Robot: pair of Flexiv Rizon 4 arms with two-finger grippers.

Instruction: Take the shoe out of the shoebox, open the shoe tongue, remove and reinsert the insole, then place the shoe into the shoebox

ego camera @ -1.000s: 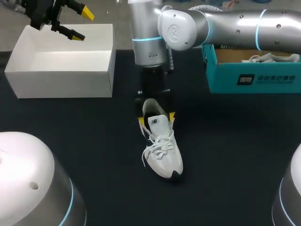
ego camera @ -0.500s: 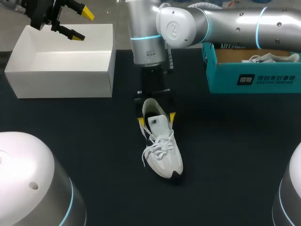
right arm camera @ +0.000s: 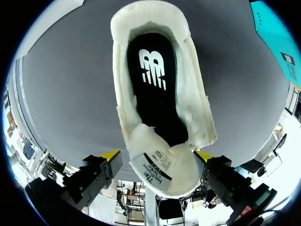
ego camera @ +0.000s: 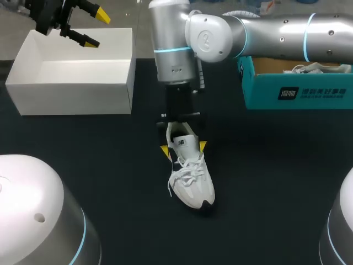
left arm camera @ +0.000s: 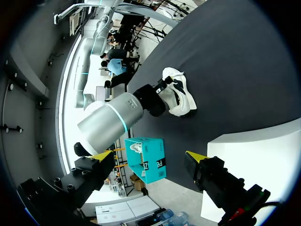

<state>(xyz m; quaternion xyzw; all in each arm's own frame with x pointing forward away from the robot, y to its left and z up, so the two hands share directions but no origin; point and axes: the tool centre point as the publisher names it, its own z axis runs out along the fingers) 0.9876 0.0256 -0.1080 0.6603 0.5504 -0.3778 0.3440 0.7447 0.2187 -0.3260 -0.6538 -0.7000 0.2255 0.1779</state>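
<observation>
A white laced shoe [ego camera: 192, 178] lies on the black table, toe toward me. Its opening shows a black insole [right arm camera: 153, 94], and the white tongue [right arm camera: 162, 172] is folded forward. My right gripper [ego camera: 183, 148] stands open, pointing down over the shoe's heel end, one yellow fingertip on each side of the shoe; in the right wrist view the gripper [right arm camera: 157, 155] straddles the shoe at the tongue. My left gripper [ego camera: 83, 27] hangs open and empty above the white box [ego camera: 71, 91], far from the shoe [left arm camera: 178, 92]. The teal shoebox [ego camera: 298, 91] stands at the back right.
A second shoe [ego camera: 311, 68] lies inside the teal shoebox. The white box takes up the back left corner. My right arm [ego camera: 265, 36] stretches across the back of the table from the right. In the left wrist view the teal shoebox [left arm camera: 146, 159] sits beyond the right arm [left arm camera: 117, 117].
My right gripper has moved a little toward the shoe's laces, its yellow tips now further along the shoe's sides. The left arm and the shoe have not moved.
</observation>
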